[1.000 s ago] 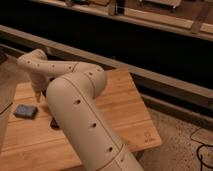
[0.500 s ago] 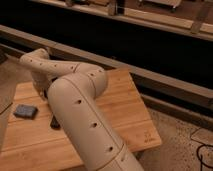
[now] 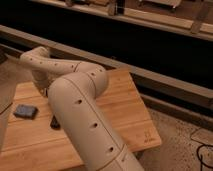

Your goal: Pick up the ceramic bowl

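The robot's thick cream arm (image 3: 82, 107) fills the middle of the view, rising from the bottom edge, bending at an elbow over the wooden counter (image 3: 125, 112) and reaching back toward the counter's far left corner. The hand (image 3: 46, 89) hangs at the end of that reach, low over the counter near its far left part, mostly hidden behind the arm's own bulk; it is closed, but whether it holds anything cannot be told. A flat blue-grey pad (image 3: 25, 111) lies on the counter's left side, well apart from the arm. A small dark object (image 3: 54, 122) sits on the counter just beside the arm's left flank, partly covered by it; whether this is the ceramic bowl cannot be told.
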`<action>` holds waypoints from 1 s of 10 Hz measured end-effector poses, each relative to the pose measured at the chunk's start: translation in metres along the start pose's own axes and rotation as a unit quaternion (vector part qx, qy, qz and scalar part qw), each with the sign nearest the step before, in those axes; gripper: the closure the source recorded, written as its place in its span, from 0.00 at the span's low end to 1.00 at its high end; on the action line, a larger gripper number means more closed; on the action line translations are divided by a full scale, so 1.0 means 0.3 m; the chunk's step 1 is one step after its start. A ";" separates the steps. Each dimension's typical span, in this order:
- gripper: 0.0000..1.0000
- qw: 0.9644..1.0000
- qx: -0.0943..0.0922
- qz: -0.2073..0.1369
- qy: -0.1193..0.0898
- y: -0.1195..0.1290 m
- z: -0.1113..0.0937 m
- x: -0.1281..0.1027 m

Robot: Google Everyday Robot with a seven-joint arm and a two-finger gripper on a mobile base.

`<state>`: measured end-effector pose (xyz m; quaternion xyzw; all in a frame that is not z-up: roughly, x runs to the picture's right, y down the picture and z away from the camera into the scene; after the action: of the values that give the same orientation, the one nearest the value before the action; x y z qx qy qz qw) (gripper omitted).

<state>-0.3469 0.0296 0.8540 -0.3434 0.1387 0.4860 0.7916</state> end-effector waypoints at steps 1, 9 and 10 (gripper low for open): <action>1.00 1.000 0.000 0.002 -0.007 -0.001 -0.013 -0.008; 1.00 0.995 -0.013 0.014 -0.099 -0.016 -0.277 -0.102; 1.00 0.993 -0.018 0.017 -0.112 -0.020 -0.317 -0.105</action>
<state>-0.3463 -0.0579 0.8047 -0.2989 0.0460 0.5376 0.7871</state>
